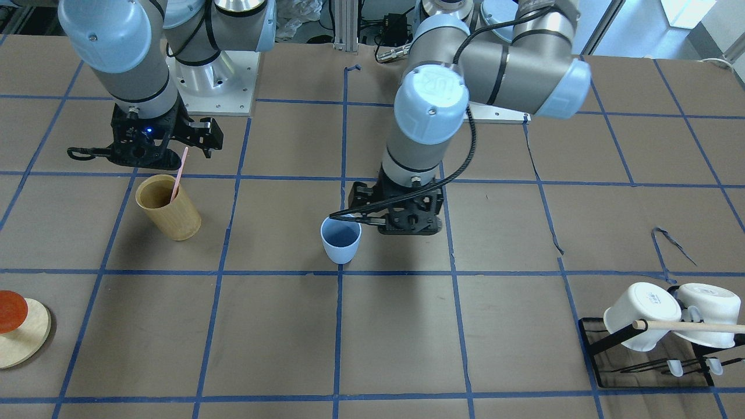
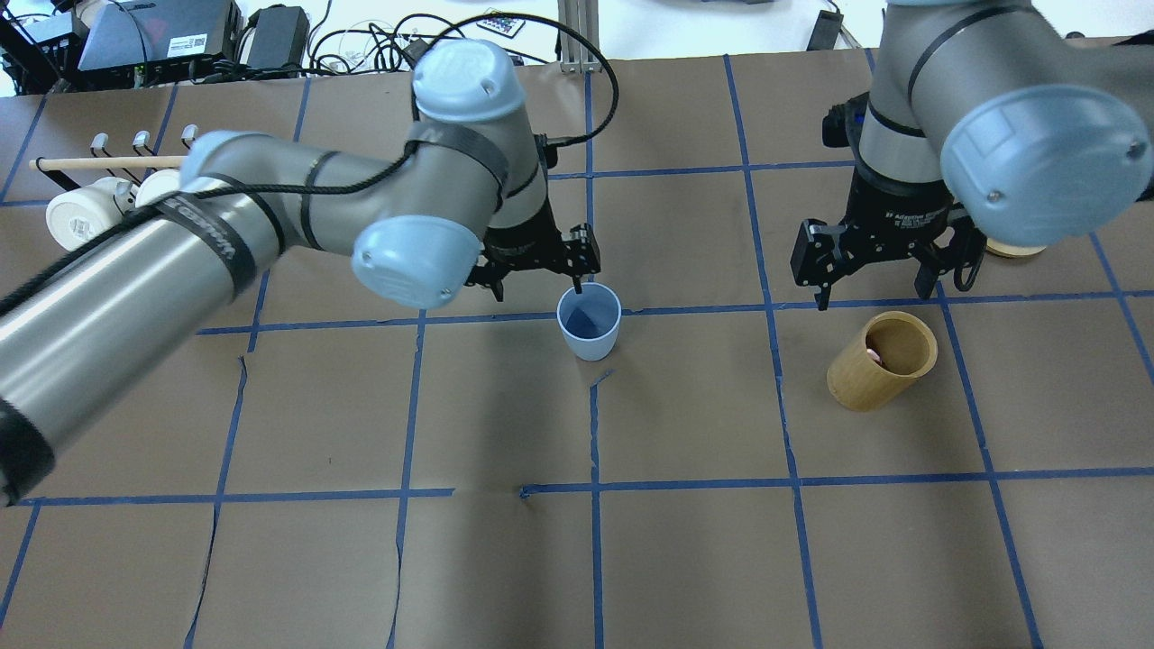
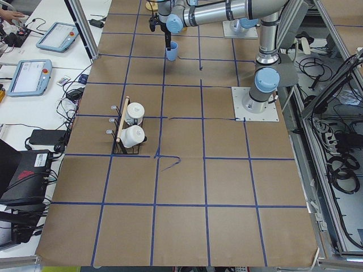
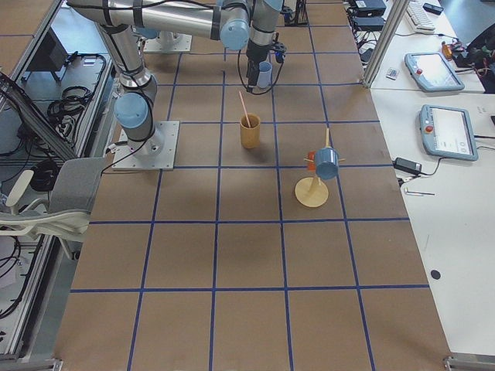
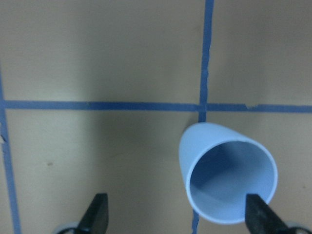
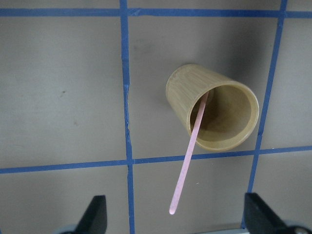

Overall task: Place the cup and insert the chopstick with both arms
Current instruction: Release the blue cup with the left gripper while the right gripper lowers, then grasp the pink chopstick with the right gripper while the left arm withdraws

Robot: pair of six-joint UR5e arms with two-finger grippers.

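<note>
The light-blue cup (image 1: 341,240) stands upright on the table near its middle; it also shows in the overhead view (image 2: 589,321) and the left wrist view (image 5: 226,178). My left gripper (image 2: 536,287) hangs open above it. I cannot tell whether they touch. A pink chopstick (image 1: 179,173) leans inside the tan bamboo cylinder (image 1: 169,208); both also show in the right wrist view, the chopstick (image 6: 190,161) and the cylinder (image 6: 212,112). My right gripper (image 2: 876,290) is open and empty above and behind the cylinder (image 2: 879,361).
A black rack (image 1: 599,340) with two white mugs (image 1: 640,317) and a light-wood dowel (image 1: 692,326) stands on my left side. A round wooden stand with a red disc (image 1: 14,326) sits on my right side. Blue tape lines grid the brown table.
</note>
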